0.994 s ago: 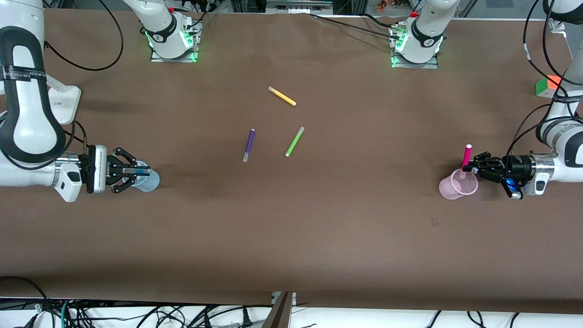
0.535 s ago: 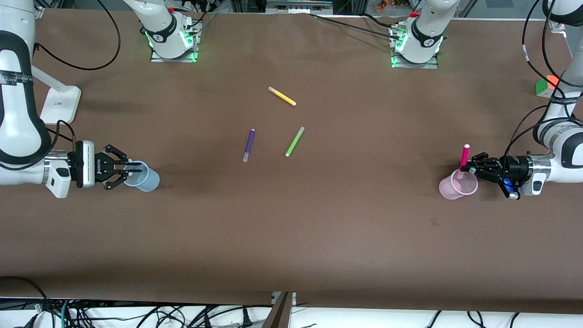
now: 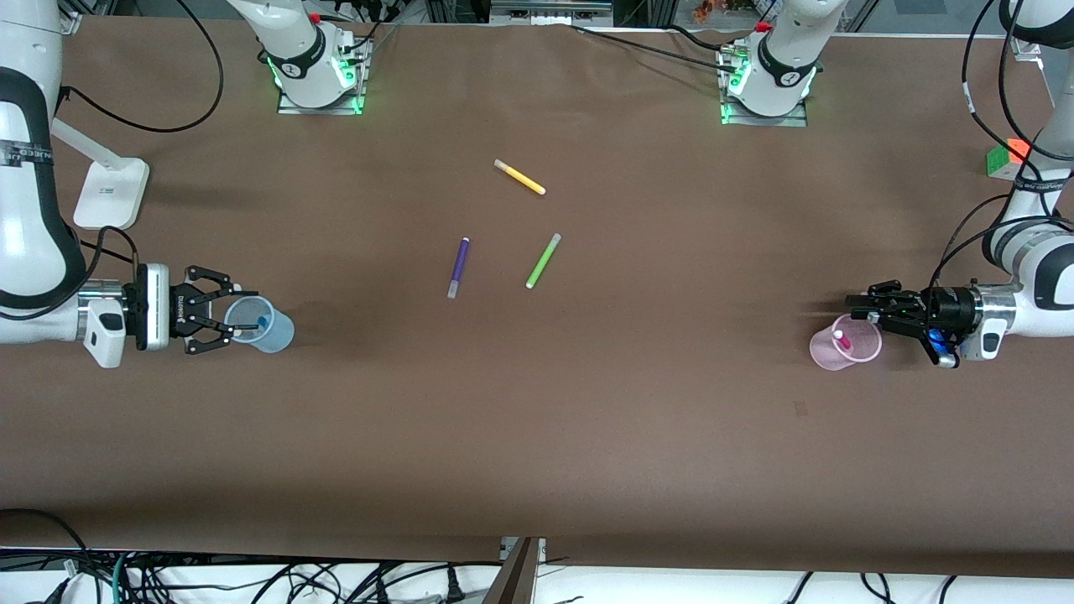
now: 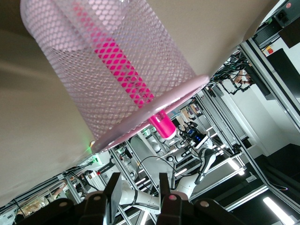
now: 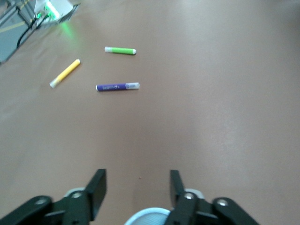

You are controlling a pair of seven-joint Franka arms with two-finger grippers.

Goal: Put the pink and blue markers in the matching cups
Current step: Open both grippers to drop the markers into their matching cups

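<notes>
The light pink cup (image 3: 824, 349) stands near the left arm's end of the table with the pink marker (image 3: 841, 339) inside it. My left gripper (image 3: 854, 307) is open and empty, just above and beside the cup's rim. In the left wrist view the pink cup (image 4: 75, 56) and the pink marker (image 4: 119, 68) show beyond my open left gripper (image 4: 139, 183). The light blue cup (image 3: 277, 334) stands near the right arm's end with the blue marker (image 3: 262, 321) in it. My right gripper (image 3: 228, 319) is open at its rim. The blue cup's rim (image 5: 147, 215) shows under my right gripper (image 5: 137, 180).
A yellow marker (image 3: 519, 177), a purple marker (image 3: 458, 267) and a green marker (image 3: 543, 261) lie mid-table; they also show in the right wrist view, purple (image 5: 117, 87), green (image 5: 120, 50), yellow (image 5: 65, 73). A colour cube (image 3: 1007, 158) and a white stand (image 3: 109, 189) sit near the table's ends.
The left gripper opened and the pink marker dropped into the pink cup. The right gripper opened, let the blue marker into the blue cup and drew back a little.
</notes>
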